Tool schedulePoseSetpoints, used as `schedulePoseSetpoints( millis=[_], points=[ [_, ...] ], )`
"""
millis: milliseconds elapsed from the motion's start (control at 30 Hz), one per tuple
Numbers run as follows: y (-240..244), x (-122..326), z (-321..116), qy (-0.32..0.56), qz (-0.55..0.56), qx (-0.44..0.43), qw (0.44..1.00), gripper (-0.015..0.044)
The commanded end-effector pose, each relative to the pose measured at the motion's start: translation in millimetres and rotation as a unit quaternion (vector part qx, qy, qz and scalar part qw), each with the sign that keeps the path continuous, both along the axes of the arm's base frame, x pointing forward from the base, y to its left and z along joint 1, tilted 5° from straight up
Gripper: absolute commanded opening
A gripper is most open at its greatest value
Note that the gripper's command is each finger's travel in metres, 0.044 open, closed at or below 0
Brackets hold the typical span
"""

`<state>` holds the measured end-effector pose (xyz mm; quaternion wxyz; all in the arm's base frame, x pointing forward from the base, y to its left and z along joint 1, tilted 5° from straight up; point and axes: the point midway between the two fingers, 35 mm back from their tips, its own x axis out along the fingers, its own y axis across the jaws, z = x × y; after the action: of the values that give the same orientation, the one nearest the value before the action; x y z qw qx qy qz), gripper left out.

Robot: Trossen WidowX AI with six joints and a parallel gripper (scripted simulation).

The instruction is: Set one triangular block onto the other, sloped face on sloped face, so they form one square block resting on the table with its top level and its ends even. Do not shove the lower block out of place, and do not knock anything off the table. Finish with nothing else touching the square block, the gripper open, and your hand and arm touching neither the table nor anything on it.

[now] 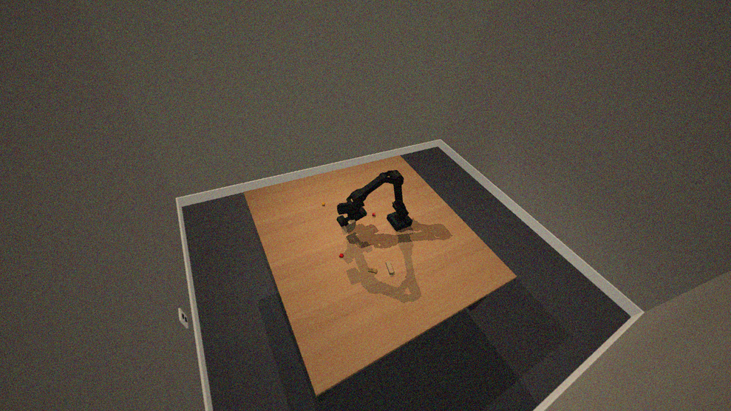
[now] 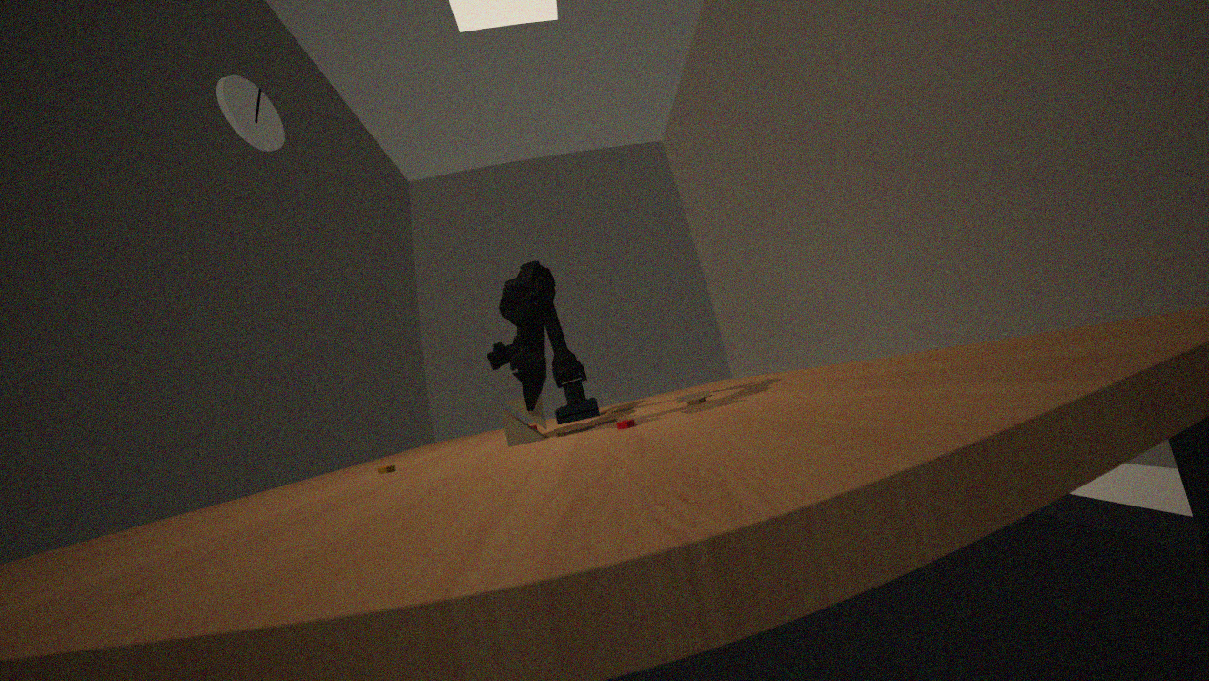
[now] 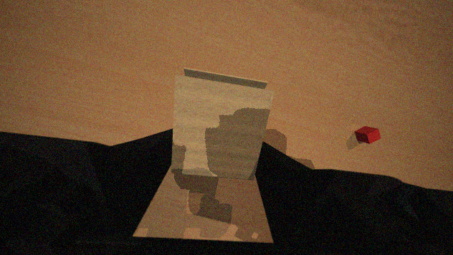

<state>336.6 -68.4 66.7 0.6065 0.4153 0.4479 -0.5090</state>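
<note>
My gripper (image 2: 531,409) (image 3: 218,136) is shut on one pale triangular block (image 2: 540,415) (image 3: 195,107), its fingers at the block's two ends. The other pale triangular block (image 2: 517,434) (image 3: 225,78) stands on the table with its slope facing up toward the held one. The held block hangs just over that slope; a thin gap shows between them in the exterior view. In the wrist view only a narrow strip of the lower block shows past the held block's far edge, roughly parallel to it. The rest is hidden.
A red piece (image 1: 341,255) (image 2: 624,423) lies on the table (image 1: 300,299), and another red piece (image 1: 373,214) lies near the arm's base. A red piece (image 3: 368,135) shows right in the wrist view. A yellow piece (image 1: 323,204) (image 2: 385,469) and two tan pieces (image 1: 372,269) (image 1: 389,268) lie farther off.
</note>
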Motion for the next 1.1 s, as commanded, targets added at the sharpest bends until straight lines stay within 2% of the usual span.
schedulePoseSetpoints(
  millis=[0, 1067],
  points=[
    [-0.9, 0.6, -2.9, 0.001, 0.003, 0.001, 1.0, 0.0],
    [-5.7, 1.8, -14.0, 0.002, 0.003, 0.001, 1.0, 0.0]
  ],
)
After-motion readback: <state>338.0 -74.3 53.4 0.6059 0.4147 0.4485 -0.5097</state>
